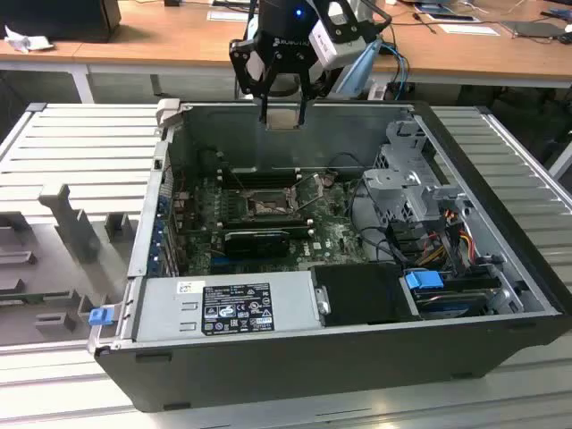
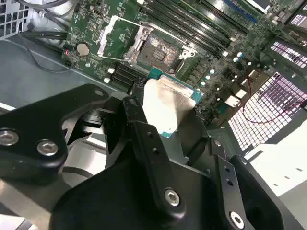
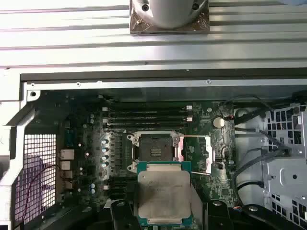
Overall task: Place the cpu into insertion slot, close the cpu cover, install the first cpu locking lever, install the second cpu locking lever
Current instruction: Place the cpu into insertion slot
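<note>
My gripper pinches the cpu by two opposite edges, its silvery face up, and hangs above the open computer case by the wall farthest from the exterior camera. Down on the green motherboard the insertion slot lies bare (contact grid showing) and well apart from the chip, with the cpu cover swung open beside it.

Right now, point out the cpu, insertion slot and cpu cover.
cpu [image 3: 164,191], first wrist view, metal face centre.
insertion slot [image 3: 156,152], first wrist view, contact grid.
cpu cover [image 3: 208,154], first wrist view, frame rail.
</note>
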`<action>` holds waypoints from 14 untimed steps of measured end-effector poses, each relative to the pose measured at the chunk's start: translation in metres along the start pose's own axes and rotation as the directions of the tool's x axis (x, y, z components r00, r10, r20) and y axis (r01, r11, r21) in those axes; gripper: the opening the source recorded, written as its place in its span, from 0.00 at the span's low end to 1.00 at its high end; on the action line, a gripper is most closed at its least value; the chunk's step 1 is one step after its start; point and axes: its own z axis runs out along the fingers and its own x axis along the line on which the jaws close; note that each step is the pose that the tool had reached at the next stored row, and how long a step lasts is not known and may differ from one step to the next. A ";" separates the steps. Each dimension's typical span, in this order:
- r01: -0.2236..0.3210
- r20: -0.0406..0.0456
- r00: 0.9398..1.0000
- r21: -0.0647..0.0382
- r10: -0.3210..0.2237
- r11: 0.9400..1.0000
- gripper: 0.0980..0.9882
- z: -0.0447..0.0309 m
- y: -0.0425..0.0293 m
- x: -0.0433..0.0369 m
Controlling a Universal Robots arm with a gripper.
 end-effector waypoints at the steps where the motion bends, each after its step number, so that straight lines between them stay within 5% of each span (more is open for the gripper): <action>1: 0.000 0.000 1.000 0.000 0.000 1.000 0.48 0.0000 0.0000 0.0000; 6: -0.088 0.008 0.996 -0.002 0.088 0.996 0.48 0.0001 0.0000 0.0000; 9: -0.169 0.015 0.985 -0.004 0.169 0.986 0.48 0.0002 0.0000 0.0000; 14: -0.193 0.016 0.981 -0.004 0.193 0.981 0.48 0.0068 -0.0007 -0.0001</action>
